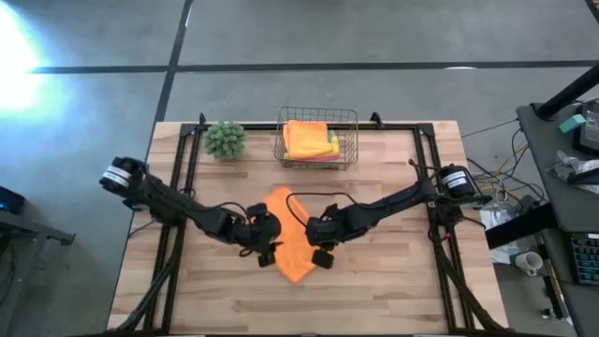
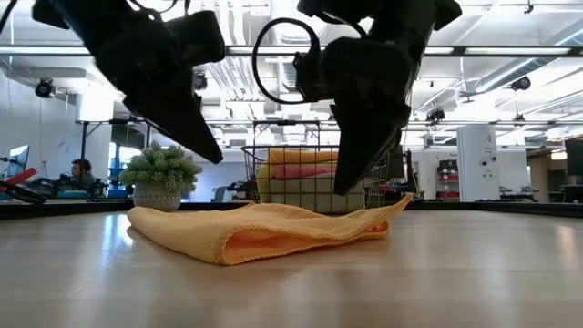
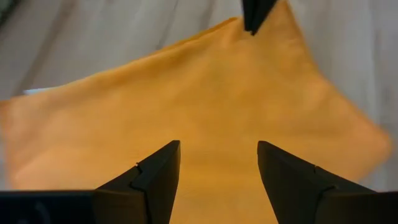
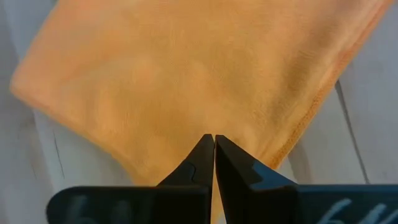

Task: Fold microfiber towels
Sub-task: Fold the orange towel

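Observation:
An orange microfiber towel [image 1: 292,245] lies folded over on the wooden table, its fold facing the near side [image 2: 228,248] and one corner [image 2: 403,200] standing slightly up. My left gripper [image 3: 217,144] hovers open above the towel's left part, clear of the cloth [image 2: 211,155]. My right gripper [image 4: 214,137] hangs shut just above the towel's right part [image 2: 344,189], with nothing between its fingers. Its tip also shows in the left wrist view [image 3: 254,17].
A wire basket [image 1: 318,114] at the table's far edge holds folded towels [image 1: 309,139], orange and yellow on top, with pink below. A fuzzy green plant ball [image 1: 226,139] stands to its left. Bare wood lies near the front edge [image 1: 299,309].

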Robot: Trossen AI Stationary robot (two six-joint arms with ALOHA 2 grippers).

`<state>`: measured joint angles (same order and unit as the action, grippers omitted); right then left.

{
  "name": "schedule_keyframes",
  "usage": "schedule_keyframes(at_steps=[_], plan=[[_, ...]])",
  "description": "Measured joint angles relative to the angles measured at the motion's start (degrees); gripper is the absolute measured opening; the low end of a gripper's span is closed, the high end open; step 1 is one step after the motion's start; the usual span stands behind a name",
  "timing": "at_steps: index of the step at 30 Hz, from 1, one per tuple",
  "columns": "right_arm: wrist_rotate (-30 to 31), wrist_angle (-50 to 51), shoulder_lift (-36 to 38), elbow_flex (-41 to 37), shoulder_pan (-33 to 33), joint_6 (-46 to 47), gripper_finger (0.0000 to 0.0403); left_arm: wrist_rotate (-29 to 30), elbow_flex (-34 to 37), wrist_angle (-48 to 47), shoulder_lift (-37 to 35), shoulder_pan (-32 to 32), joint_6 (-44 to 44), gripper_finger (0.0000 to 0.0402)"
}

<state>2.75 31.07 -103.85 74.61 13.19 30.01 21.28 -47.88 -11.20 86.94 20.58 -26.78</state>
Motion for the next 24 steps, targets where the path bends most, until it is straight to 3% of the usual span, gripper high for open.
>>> schedule_keyframes(at_steps=[11, 24], plan=[[-0.20, 0.10, -0.25, -3.04, -0.53, -3.01, 0.0008, -2.80, 0.02, 11.45, 5.97, 2.62, -3.03, 0.0199], [-0.38, -0.51, -0.25, -3.93, -0.66, -3.79, 0.0008, -9.45, -0.44, 14.25, 13.29, 3.86, -4.41, 0.0199]])
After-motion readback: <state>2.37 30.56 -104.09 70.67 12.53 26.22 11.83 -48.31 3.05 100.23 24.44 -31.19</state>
